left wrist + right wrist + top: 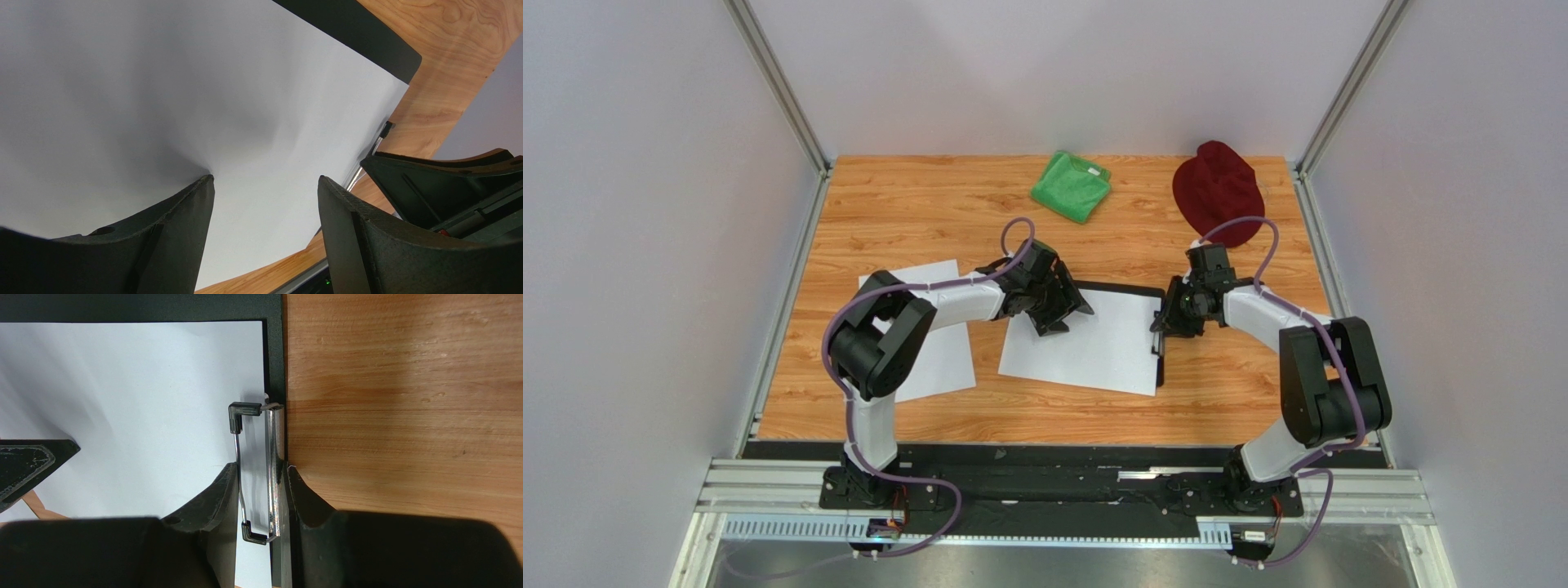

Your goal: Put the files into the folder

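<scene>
The right gripper (261, 468) is clenched on the silver clip (273, 447), one finger on each side of it. The clip sits on the right short edge of the black folder (1124, 290), which lies flat at the middle of the worktop (891, 208). One white sheet (1087, 349) lies on the folder, slightly skewed, its near edge overhanging the board. The left gripper (264, 177) is released, fingers spread, tips down on this sheet's left part. A second sheet (940, 349) lies near the left edge, partly under the left arm. A green cloth (1071, 185) and a dark red hat (1217, 186) lie along the far edge.
</scene>
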